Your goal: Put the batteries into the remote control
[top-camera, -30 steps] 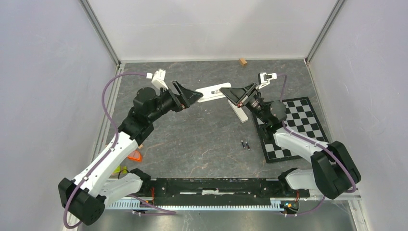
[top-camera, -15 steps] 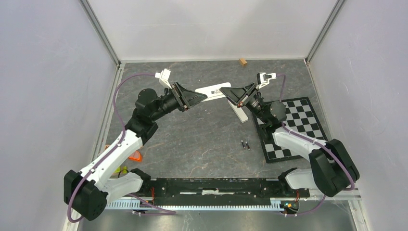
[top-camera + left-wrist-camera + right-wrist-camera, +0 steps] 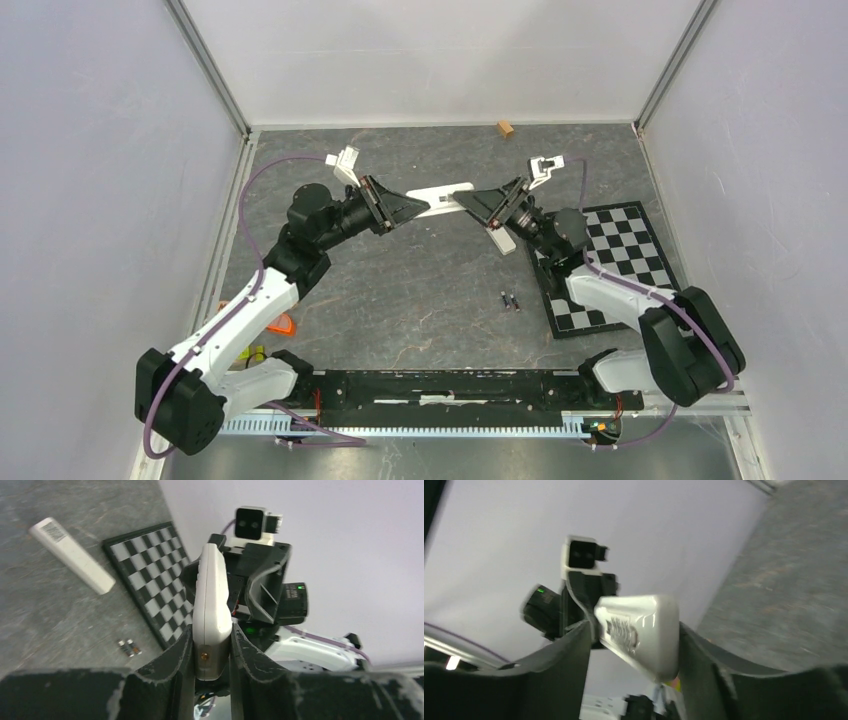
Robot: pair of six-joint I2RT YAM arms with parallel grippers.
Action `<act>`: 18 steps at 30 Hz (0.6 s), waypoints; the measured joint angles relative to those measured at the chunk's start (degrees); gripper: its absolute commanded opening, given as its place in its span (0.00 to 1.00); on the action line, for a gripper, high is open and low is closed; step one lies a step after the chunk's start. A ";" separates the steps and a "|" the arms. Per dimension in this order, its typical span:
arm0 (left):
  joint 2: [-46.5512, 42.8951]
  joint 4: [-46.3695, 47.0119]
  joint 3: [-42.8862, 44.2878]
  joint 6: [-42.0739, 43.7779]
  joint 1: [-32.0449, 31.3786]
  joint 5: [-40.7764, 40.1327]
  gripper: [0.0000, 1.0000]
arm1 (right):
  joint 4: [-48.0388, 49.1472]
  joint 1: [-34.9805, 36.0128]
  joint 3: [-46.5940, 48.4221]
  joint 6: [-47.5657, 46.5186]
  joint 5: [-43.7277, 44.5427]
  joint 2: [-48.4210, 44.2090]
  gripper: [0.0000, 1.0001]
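We log left gripper (image 3: pixel 405 208) clamped on one end and right gripper letting go of the other end of the wider remote (image 3: pixel 443 197), lifted probably to reach its back, while the slim remote control (image 3: pixel 503 240) lies on the table (image 3: pixel 400 290) at its 5 o'clock, with the batteries (image 3: pixel 511 300) loose at 6 o'clock beyond.

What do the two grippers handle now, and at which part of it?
One white remote, in the air: left gripper clamps one end, right gripper is letting go of the opposite end.
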 measured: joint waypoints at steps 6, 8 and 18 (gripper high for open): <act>1.44 -8.52 -2.10 5.73 0.15 -1.42 0.02 | -20.57 0.04 -2.01 -16.74 2.27 -4.26 0.84; 2.54 -11.15 -3.72 6.97 0.17 -1.07 0.02 | -28.09 0.04 -2.01 -22.69 3.85 -6.43 0.75; 9.40 -14.93 -11.93 9.73 0.13 -0.07 0.02 | -40.52 1.79 -5.88 -32.24 1.66 -4.63 0.58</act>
